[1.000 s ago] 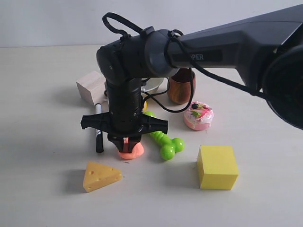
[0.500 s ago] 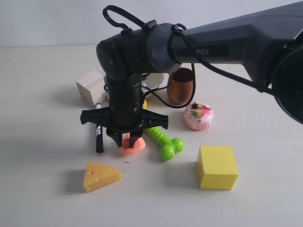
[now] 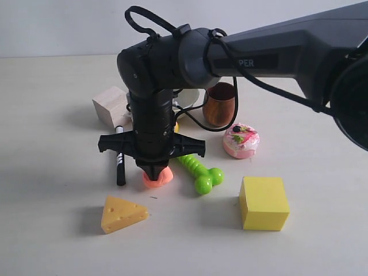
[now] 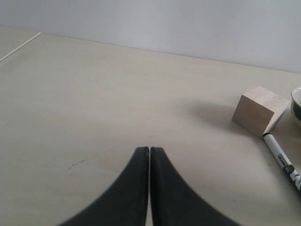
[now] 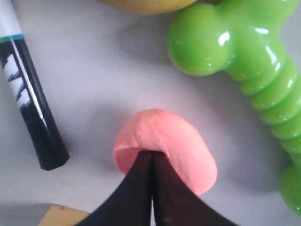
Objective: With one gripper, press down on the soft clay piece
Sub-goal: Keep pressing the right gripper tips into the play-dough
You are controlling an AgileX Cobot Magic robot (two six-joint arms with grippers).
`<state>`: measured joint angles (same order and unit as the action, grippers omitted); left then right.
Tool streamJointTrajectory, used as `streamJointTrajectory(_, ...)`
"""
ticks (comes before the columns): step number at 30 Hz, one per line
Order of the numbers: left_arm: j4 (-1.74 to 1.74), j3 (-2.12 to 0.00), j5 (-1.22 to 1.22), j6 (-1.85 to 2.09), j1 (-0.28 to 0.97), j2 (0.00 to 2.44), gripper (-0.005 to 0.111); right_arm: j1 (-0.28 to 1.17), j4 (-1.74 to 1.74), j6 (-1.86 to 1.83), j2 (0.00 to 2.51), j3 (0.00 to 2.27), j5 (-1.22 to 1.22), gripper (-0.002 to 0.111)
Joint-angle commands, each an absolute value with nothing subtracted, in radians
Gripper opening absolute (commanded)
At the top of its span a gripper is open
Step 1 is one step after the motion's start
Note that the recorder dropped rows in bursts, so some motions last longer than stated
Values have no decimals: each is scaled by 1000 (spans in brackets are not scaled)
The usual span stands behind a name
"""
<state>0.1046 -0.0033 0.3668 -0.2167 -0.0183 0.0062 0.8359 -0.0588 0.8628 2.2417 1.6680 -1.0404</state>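
Note:
The soft clay piece [image 3: 158, 179] [image 5: 176, 141], a salmon-orange blob, lies on the table between the black marker and the green toy. My right gripper [image 3: 153, 171] [image 5: 151, 153] points straight down, shut, its closed fingertips touching the clay's top and denting it; nothing is held between the fingers. The arm hides the far side of the clay in the exterior view. My left gripper [image 4: 149, 149] is shut and empty over bare table, far from the clay, and does not show in the exterior view.
Around the clay: a black marker [image 3: 119, 164] [image 5: 26, 103], a green bone toy [image 3: 201, 172] [image 5: 244, 52], a cheese wedge [image 3: 122, 214], a yellow cube [image 3: 264, 203], a pink cake toy [image 3: 241, 141], a brown cup [image 3: 221, 104], a wooden block [image 3: 111, 106] [image 4: 259, 110].
The right gripper's fingers, parted over the clay earlier, have closed. The head lifted slightly, then stayed at that height while the fingers closed.

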Motion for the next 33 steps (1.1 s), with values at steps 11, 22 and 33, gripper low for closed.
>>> streamJointTrajectory(11, 101, 0, 363, -214, -18, 0, 4, 837, -54, 855, 2265, 1661, -1022, 0)
streamJointTrajectory(22, 101, 0, 363, -214, -18, 0, 4, 837, -54, 852, 2277, 1661, -1022, 0)
streamJointTrajectory(33, 101, 0, 363, -214, -18, 0, 4, 837, -50, 830, 2246, 1661, -1007, 27)
